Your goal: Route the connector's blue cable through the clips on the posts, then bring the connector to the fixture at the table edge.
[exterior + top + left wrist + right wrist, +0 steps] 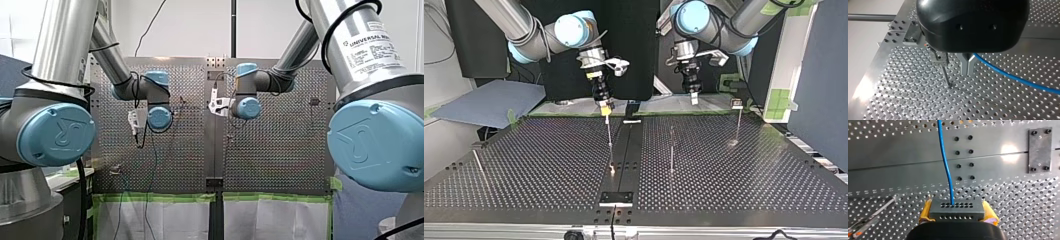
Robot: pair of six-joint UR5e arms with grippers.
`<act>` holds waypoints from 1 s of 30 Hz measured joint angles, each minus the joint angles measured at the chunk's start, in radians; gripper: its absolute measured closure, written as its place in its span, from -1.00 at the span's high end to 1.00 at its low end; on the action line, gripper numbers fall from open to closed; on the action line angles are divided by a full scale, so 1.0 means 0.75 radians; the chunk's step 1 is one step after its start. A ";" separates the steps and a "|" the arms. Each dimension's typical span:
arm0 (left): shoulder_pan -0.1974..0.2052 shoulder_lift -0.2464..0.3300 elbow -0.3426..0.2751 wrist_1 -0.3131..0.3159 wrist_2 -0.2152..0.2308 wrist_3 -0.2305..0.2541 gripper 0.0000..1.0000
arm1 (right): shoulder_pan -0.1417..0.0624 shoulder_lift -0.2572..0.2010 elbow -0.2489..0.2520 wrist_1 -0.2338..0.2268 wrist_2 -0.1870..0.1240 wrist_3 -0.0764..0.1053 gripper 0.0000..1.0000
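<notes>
In the right wrist view a grey connector (957, 209) with rows of holes sits between the yellow pads (925, 213) of my right gripper (957, 216), which is shut on it. The blue cable (946, 167) runs from the connector's face out ahead over the table. In the left wrist view my left gripper (968, 68) has its metal fingers pressed together, and the blue cable (1013, 76) leaves them sideways. A thin post with a clip (939, 59) stands right beside those fingers. Across the table my right gripper (605, 107) hangs above a post (610, 137), and my left gripper (694, 97) is near the far edge.
Two more posts rise from the perforated table: a middle post (671, 150) and a clip-topped post (737, 117). Another rod (478, 161) leans at the top view's left. A black bolted plate (616, 198) sits at the near edge, on the centre seam.
</notes>
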 joint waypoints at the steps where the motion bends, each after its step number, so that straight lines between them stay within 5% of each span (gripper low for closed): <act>1: 0.005 0.000 0.009 -0.005 0.008 0.000 -0.98 | -0.001 0.000 -0.007 0.003 -0.002 0.000 -1.00; 15: 0.085 -0.002 0.136 -0.064 0.144 -0.011 -0.98 | -0.037 0.001 -0.081 0.045 -0.027 0.000 -1.00; 30: 0.160 -0.039 0.187 -0.082 0.302 -0.017 -0.98 | -0.085 0.003 -0.104 0.051 -0.065 0.000 -1.00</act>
